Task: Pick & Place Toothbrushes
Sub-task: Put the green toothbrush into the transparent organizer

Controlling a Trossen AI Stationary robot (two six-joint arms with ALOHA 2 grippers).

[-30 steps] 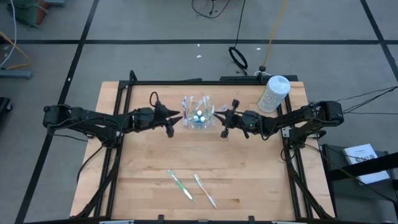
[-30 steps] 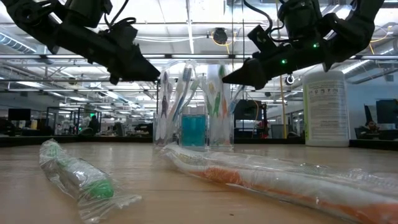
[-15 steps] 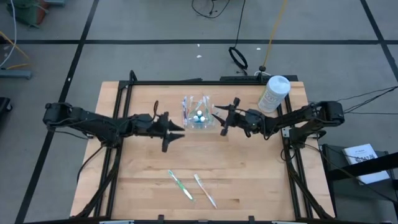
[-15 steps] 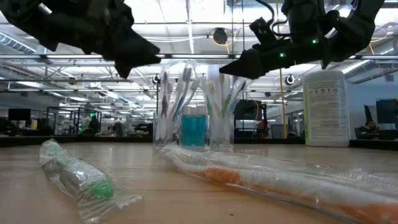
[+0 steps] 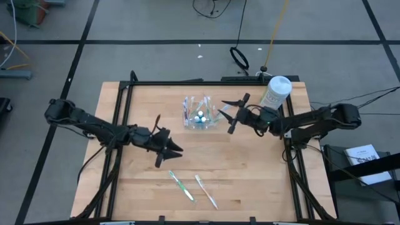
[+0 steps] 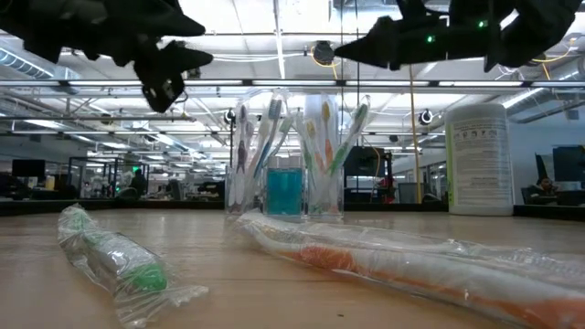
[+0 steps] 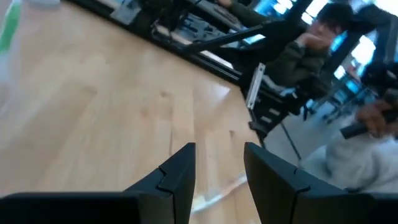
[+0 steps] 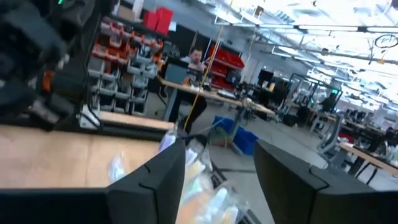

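Reaching in from the left of the overhead frame, the left gripper hovers over bare wood left of centre, its fingers spread apart and holding nothing. Two wrapped toothbrushes lie loose on the table in the lower middle, close together but apart: one green-handled on the left, one orange-pink on the right, both in clear plastic. Just above centre stands one clear holder with several more toothbrushes upright in it, too crowded to count, and something blue between its compartments. Right of it the right gripper hangs beside the holder, fingers spread and empty. One white canister stands at the upper right; its label print is too small to read.
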